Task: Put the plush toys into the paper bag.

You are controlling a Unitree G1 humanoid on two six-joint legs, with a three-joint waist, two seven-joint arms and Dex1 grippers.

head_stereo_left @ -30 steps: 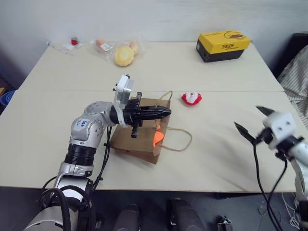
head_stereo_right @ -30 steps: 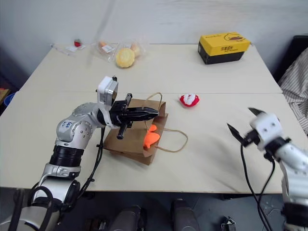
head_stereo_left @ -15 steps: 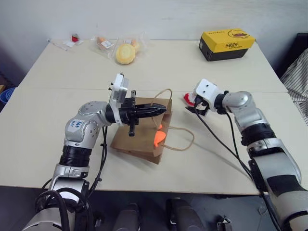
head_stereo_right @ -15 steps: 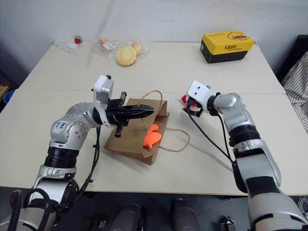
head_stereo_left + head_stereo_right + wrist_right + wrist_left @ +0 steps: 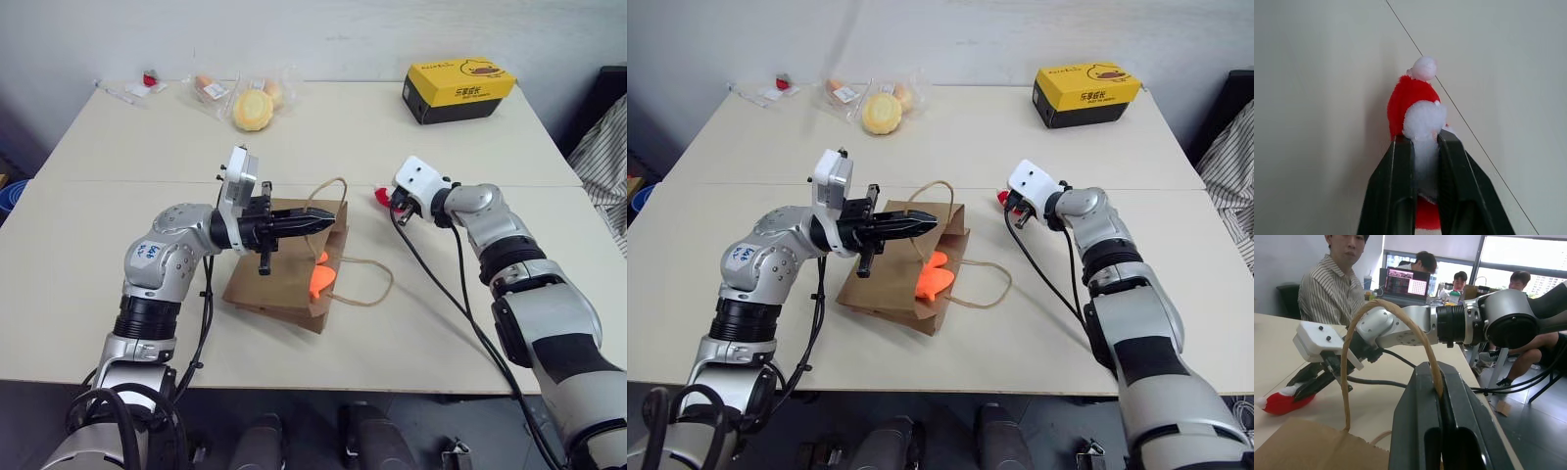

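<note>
The brown paper bag [image 5: 279, 279] lies on the table with its mouth facing right. My left gripper [image 5: 338, 221] is shut on one cord handle [image 5: 1376, 308] and holds it up. An orange plush toy [image 5: 320, 279] sits in the bag's mouth. Just right of the bag, the red-and-white plush toy [image 5: 1418, 103] rests on the table. My right gripper [image 5: 1425, 142] is shut on its white part, fingers pinching it from both sides. In the left eye view this gripper [image 5: 395, 208] covers most of that toy [image 5: 380, 197].
A yellow-and-black box [image 5: 458, 90] stands at the back right. Wrapped buns [image 5: 253, 110] and a small red item in plastic [image 5: 149, 78] lie at the back left. The second bag handle [image 5: 367, 284] loops onto the table. People sit beyond the table in the left wrist view.
My right arm swung in from the table's right front to the red-and-white toy, and its open fingers shut on it. The left gripper kept its hold on the handle.
</note>
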